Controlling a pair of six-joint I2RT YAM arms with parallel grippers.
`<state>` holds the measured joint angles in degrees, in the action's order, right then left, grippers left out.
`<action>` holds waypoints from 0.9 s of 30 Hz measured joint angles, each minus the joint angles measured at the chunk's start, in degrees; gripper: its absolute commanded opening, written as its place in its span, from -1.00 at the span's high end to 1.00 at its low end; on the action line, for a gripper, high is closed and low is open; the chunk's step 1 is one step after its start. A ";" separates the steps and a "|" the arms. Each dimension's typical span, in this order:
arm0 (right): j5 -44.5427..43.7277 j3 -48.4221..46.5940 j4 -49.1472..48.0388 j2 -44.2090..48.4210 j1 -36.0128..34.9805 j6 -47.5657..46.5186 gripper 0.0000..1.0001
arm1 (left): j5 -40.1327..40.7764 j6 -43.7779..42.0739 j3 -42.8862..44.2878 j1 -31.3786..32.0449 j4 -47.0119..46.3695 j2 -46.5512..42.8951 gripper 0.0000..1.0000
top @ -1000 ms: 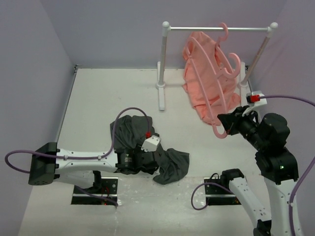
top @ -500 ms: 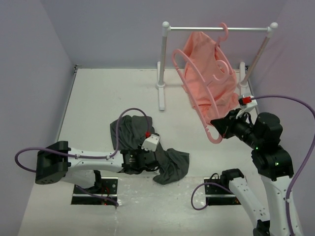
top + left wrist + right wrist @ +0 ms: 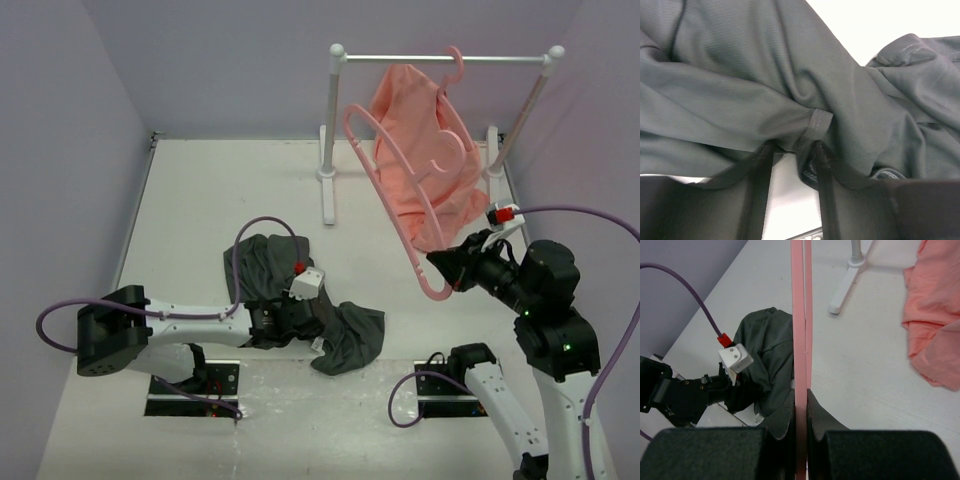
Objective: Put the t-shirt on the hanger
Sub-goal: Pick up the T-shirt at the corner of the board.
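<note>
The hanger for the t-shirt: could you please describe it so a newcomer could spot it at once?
Find the white rail at the back right. Just in front of it, the right tool grips a thin pink hanger. Unlike its twin hooked on the rail, it carries no salmon-pink cloth.

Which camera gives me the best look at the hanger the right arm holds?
Top external: the whole hanger shows, hook and sloping shoulders, its lower end in the right gripper. Right wrist shows only one bar edge-on between the jaws; left wrist shows none of it.
</note>
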<state>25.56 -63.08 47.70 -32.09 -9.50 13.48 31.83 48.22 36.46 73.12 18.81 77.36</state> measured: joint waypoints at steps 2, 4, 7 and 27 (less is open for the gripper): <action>0.54 0.61 0.01 0.02 0.02 0.02 1.00 | -0.32 -0.23 -0.46 -0.15 -0.91 0.01 0.66; 1.03 1.25 0.31 0.04 0.00 0.02 1.00 | -0.58 -0.30 -0.76 -0.35 -1.25 0.09 0.90; 1.46 2.54 0.52 0.68 0.02 0.04 1.00 | -0.29 0.16 -0.76 -0.76 -1.14 0.15 0.99; 9.98 3.57 8.32 1.14 -1.05 -0.95 1.00 | -10.64 -8.32 12.67 -24.94 2.95 -3.78 1.00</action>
<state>35.54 -59.52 56.02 -30.95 -10.54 12.53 21.19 39.90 49.14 48.18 21.76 73.58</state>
